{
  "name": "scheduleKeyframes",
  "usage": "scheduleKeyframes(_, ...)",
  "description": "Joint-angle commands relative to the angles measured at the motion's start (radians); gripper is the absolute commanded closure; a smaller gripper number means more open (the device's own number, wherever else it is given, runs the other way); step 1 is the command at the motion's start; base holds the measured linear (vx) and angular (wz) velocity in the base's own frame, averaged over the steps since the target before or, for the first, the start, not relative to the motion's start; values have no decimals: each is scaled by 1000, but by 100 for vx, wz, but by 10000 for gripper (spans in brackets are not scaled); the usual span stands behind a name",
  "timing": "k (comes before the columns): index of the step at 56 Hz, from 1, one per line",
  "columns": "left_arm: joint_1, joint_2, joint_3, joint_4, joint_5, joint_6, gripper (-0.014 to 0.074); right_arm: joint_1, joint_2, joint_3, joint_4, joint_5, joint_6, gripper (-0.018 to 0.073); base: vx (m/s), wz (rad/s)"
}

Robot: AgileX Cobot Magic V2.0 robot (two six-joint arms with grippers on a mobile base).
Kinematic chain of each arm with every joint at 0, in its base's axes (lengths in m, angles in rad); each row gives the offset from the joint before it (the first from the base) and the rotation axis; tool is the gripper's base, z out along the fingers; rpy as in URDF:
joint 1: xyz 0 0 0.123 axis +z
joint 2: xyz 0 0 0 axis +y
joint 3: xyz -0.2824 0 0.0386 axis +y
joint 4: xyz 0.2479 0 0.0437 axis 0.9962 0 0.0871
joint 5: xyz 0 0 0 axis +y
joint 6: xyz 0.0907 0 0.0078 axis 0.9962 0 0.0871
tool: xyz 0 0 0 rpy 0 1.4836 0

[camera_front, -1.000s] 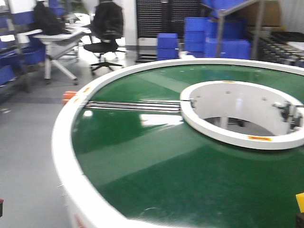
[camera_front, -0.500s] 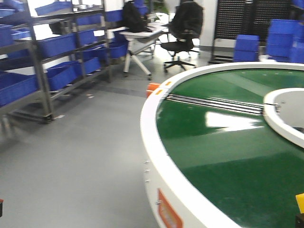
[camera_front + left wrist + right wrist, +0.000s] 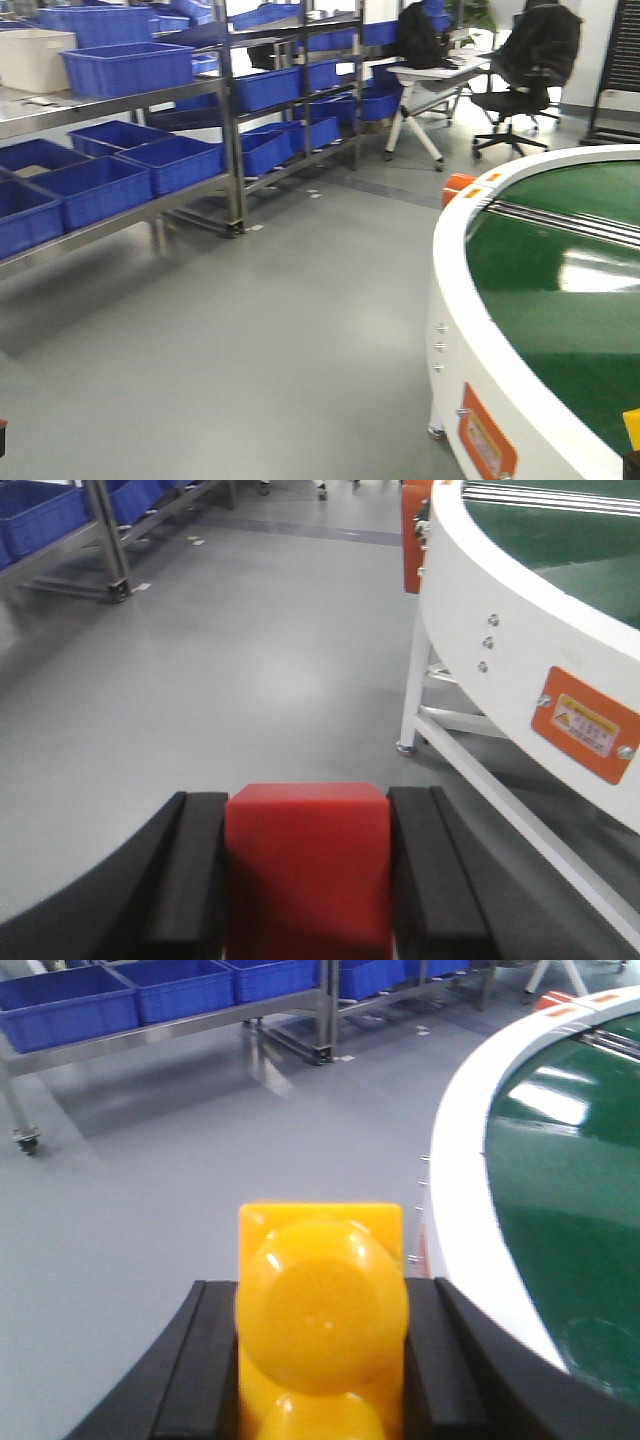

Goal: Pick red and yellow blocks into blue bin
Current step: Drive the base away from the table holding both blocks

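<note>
In the left wrist view the small matte red cube [image 3: 306, 865] fills the gap of my left gripper [image 3: 307, 812], which is shut on it, black fingers [image 3: 190, 870] pressed to both sides. My right gripper [image 3: 322, 1290] is shut on the yellow studded brick [image 3: 321, 1305], studs facing the camera. Both hang above grey floor beside the round conveyor. In the front view only a yellow sliver [image 3: 632, 428] and a red sliver [image 3: 2, 424] show at the bottom corners. Several blue tubs [image 3: 125, 65] stand on steel shelves. I cannot tell which, if any, is the blue bin.
A round conveyor with a white rim [image 3: 470, 330] and green belt [image 3: 570, 300] fills the right side, its legs [image 3: 412, 705] on the floor. Steel shelving [image 3: 232, 150] lines the left, with a cream tub [image 3: 30, 55] on top. A desk and office chair [image 3: 520, 70] stand behind.
The front view has swung left: the conveyor slid to the right edge and the shelves with blue tubs came into view. The yellow and red slivers stay at the bottom corners.
</note>
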Motion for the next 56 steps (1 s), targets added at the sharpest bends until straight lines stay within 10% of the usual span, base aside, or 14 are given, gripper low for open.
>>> scheduleKeyframes(1,-6,-3,-26,-12,-80,-9,596,1,1,-31,-7,-76,-9,569,-9,39)
scheduleKeyframes(56,-6,-3,-26,-12,-80,-9,596,1,1,-31,-7,-45,-9,569,10,40)
